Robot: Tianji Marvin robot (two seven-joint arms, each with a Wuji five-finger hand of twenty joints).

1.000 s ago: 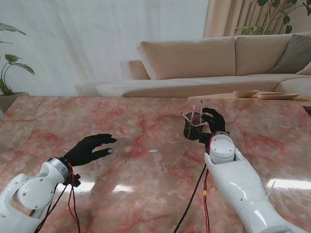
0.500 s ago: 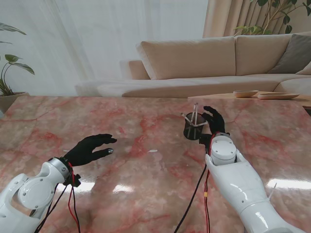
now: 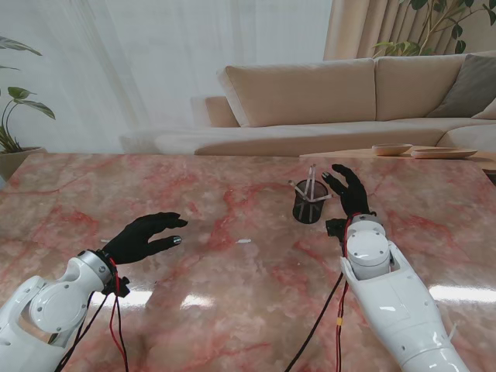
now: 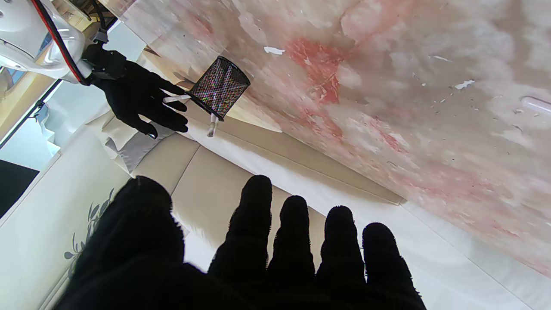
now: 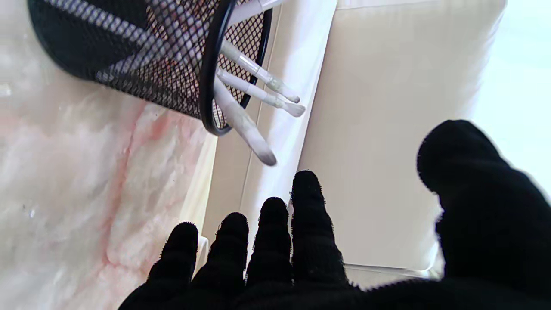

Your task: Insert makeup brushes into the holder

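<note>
Withdrawing rightward from the mesh holder (image 3: pixel 310 208), the right hand (image 3: pixel 349 191) spreads empty fingers; its brush now stands inside. Left hand (image 3: pixel 143 237) hovers, fingers apart.

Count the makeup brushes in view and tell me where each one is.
4. All stand in the black mesh holder, right of table centre: one brush leans lowest over the rim, three others fan out beside it. The mesh may hide more.

Likely living room: sofa (image 3: pixel 349 101), curtains (image 3: pixel 364 27)
</note>
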